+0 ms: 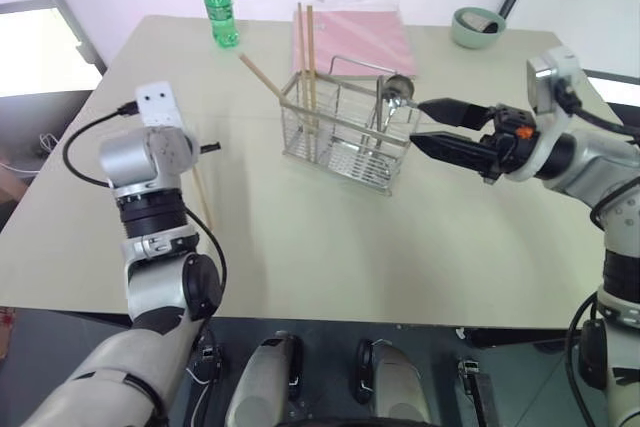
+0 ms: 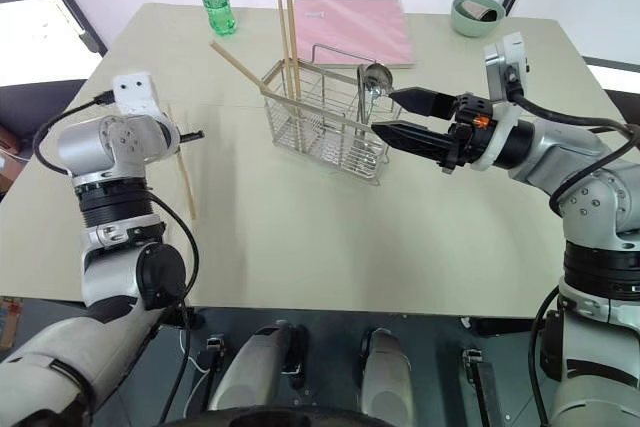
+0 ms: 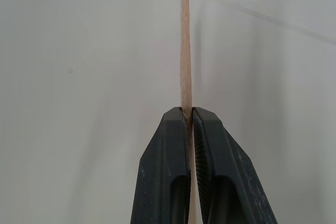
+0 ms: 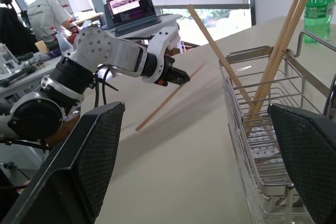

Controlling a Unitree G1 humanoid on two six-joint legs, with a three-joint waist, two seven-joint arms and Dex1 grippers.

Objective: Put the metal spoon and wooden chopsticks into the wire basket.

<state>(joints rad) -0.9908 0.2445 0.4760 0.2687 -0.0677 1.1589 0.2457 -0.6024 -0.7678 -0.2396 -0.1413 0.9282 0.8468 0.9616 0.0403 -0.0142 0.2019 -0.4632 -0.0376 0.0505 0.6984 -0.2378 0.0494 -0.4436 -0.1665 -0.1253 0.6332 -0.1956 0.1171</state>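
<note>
Clamped tight on one wooden chopstick [image 3: 185, 51], the left claw [image 3: 191, 116] grips it partway along its length, so one end runs out ahead and the other trails behind over the counter [image 1: 300, 237]. The right claw [image 1: 428, 124] hovers wide apart and empty just beside the wire basket [image 1: 345, 137]. Three wooden chopsticks [image 1: 308, 47] already lean in the basket's left compartment, and the metal spoon [image 1: 396, 89] stands at its right end. To finish the step well, the left arm should probably lift the stick clear, carry it over the left compartment, tip it near upright and lower one end between the wires before letting go, avoiding the loop handle.
</note>
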